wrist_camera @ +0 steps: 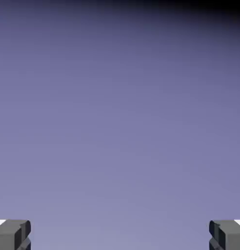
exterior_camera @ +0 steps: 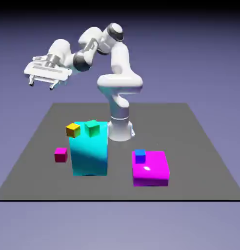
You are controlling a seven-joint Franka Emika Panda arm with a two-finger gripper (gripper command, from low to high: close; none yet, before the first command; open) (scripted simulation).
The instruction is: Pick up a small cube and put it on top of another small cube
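The small magenta cube (exterior_camera: pixel 61 155) lies on the grey table (exterior_camera: pixel 190 146) at the exterior view's left, beside a tall cyan block (exterior_camera: pixel 89 155). A small yellow cube (exterior_camera: pixel 72 129) and a small green cube (exterior_camera: pixel 92 128) sit on the cyan block's top. A small blue cube (exterior_camera: pixel 139 156) rests on a large flat magenta block (exterior_camera: pixel 151 168). My gripper (exterior_camera: pixel 41 85) hangs high above the table's left side, far from every cube, open and empty. In the hand view only the backdrop shows between my gripper's (wrist_camera: pixel 120 234) wide-apart fingertips (wrist_camera: pixel 12 234).
The robot's white base (exterior_camera: pixel 121 124) stands just behind the cyan block. The table's front edge runs across the lower part of the exterior view.
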